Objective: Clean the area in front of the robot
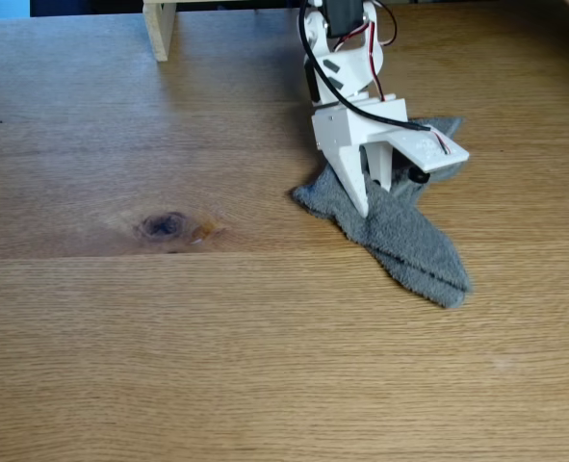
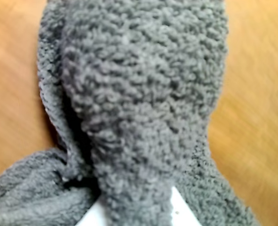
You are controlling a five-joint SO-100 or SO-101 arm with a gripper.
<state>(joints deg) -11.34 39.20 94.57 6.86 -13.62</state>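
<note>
The robot point(image 1: 347, 67), a small white arm with black servos and red and black wires, reaches down from the top centre of the fixed view. Its gripper point(image 1: 371, 195) points down onto a grey terry cloth point(image 1: 409, 245) that lies crumpled on the area point(image 1: 265, 337), a light-brown oak-grain tabletop. In the wrist view a raised fold of the cloth point(image 2: 139, 94) runs between the two white fingertips point(image 2: 182, 213), and the gripper point(image 2: 136, 217) is shut on it. The cloth's long tail trails toward the lower right in the fixed view.
A dark oval knot point(image 1: 162, 225) marks the wood left of the cloth. A pale wooden post point(image 1: 159, 29) stands at the back left. The tabletop stretches wide to the left and toward the front edge.
</note>
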